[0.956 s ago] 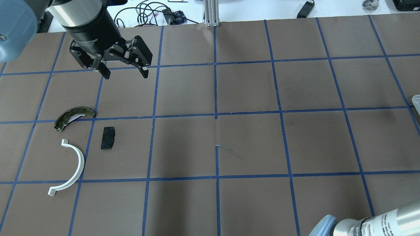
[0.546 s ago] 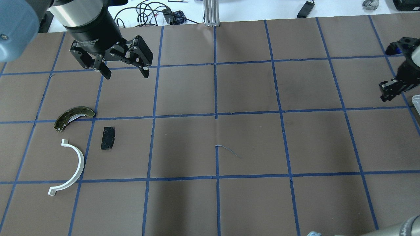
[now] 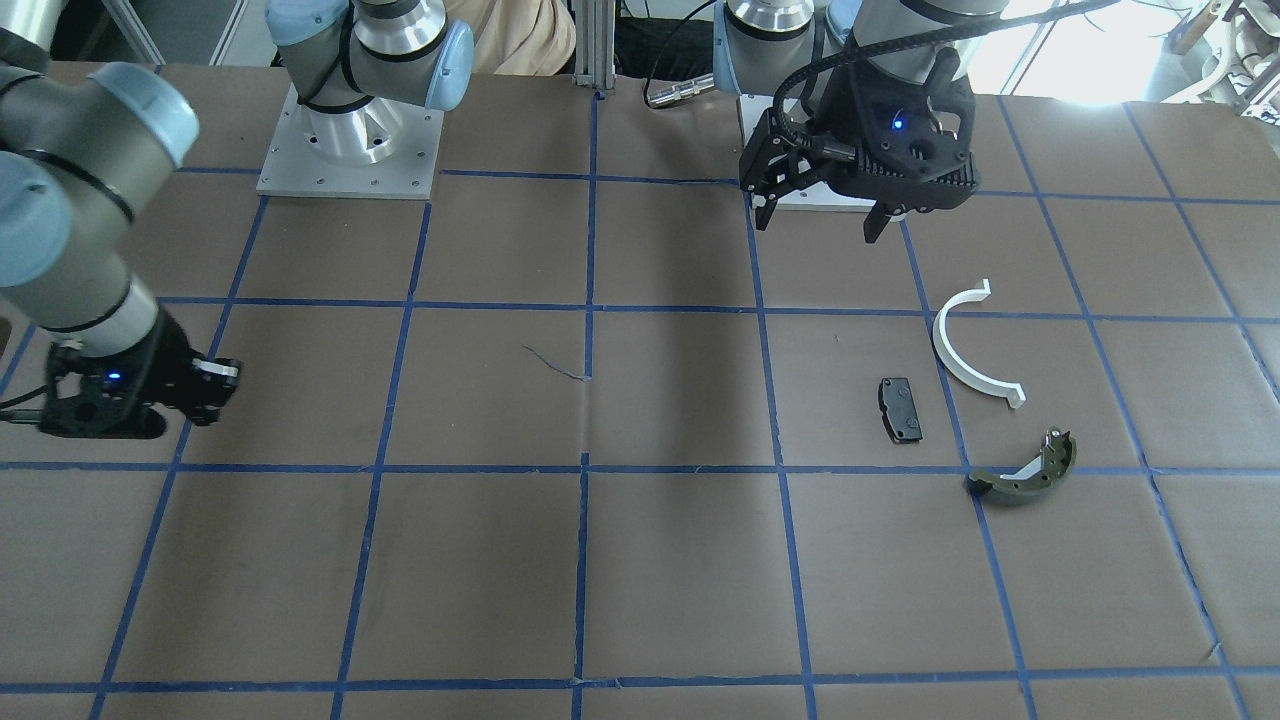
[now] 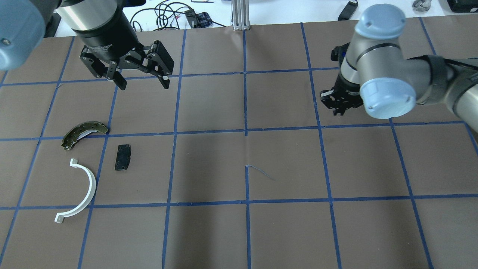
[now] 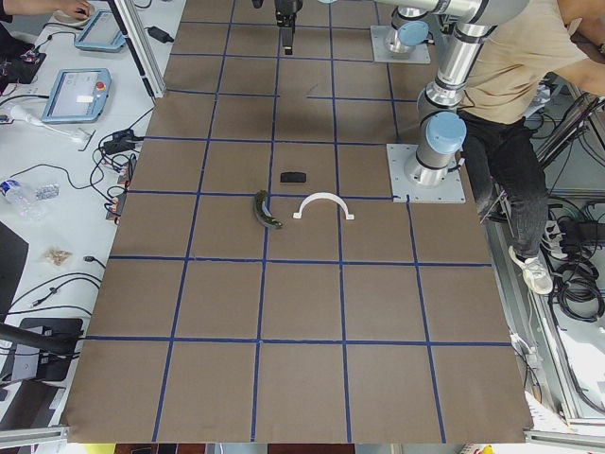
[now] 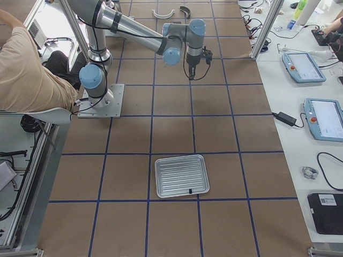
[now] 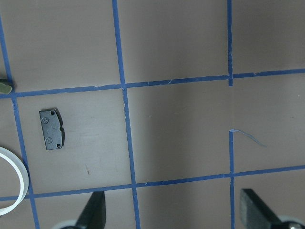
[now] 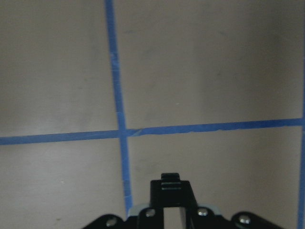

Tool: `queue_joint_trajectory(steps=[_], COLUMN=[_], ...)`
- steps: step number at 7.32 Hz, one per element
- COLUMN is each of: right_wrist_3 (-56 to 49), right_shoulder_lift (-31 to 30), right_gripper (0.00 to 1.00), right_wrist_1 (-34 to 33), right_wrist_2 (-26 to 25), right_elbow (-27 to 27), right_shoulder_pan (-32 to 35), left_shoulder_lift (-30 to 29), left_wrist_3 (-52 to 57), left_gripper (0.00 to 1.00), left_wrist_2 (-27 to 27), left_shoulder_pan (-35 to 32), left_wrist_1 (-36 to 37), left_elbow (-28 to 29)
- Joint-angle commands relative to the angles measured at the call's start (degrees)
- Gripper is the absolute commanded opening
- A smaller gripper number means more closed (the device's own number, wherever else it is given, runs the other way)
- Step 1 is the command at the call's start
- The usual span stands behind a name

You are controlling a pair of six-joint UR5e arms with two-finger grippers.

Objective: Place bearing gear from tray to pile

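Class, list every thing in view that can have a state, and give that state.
left gripper: jaws open, empty
right gripper: jaws shut, apparently on a small dark bearing gear
tray: lying flat on the table
white half-ring: lying flat
black plate: lying flat
brake shoe: lying loose, untouched

My left arm (image 4: 93,22) comes down steeply from above; my left gripper (image 4: 143,85) hangs at its end, pointing downward, jaws spread wide; its fingertips (image 7: 95,212) show at the lower edge of the left wrist view, well apart from each other. My right arm (image 4: 429,78) reaches out long, elbow bent, wrist turned down; my right gripper (image 8: 170,183) points straight down with its jaws closed up together; whether they pinch anything, I cannot tell.
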Motion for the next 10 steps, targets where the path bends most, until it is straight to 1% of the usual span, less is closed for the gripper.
queue_joint_trajectory(steps=[1,3,4,5,6,7,8,9,10], right_wrist_3=[19.3,25.6,29.8,31.2,31.3,31.3,32.0,31.8,30.3], right_shoulder_lift=[3.4,8.1,10.6,11.1,11.1,11.2,11.5,11.3,11.0], right_gripper=[0.00,0.00,0.03,0.10,0.17,0.65,0.96,1.00,1.00], right_wrist_1=[-2.2,-7.8,-9.3,-11.7,-11.5,-11.9,-12.0,-11.7,-11.2], right_wrist_2=[4.1,4.2,5.8,7.3,7.4,7.4,7.5,7.4,7.3], right_elbow=[-1.0,-2.3,-2.4,-2.4,-2.3,-2.4,-2.3,-2.5,-2.6], right_shoulder_pan=[12.8,20.6,22.2,22.5,22.5,22.7,23.7,23.4,22.1], left_shoulder_lift=[0.0,0.0,0.0,0.0,-0.1,0.0,0.0,-0.1,-0.3], left_wrist_3=[0.1,0.1,0.1,0.1,0.1,0.1,0.1,0.1,0.4], left_gripper=[1.00,1.00,1.00,1.00,1.00,1.00,1.00,1.00,1.00], left_wrist_2=[0.0,0.0,0.0,0.0,0.0,0.4,0.4,0.4,0.1], left_shoulder_pan=[0.1,0.2,0.3,0.5,0.5,0.5,0.5,0.6,0.7], left_wrist_1=[0.0,0.0,0.0,-0.1,-0.1,-0.1,-0.1,-0.1,0.1], left_elbow=[0.0,0.0,0.0,0.0,0.0,-0.3,-0.3,-0.3,-0.3])
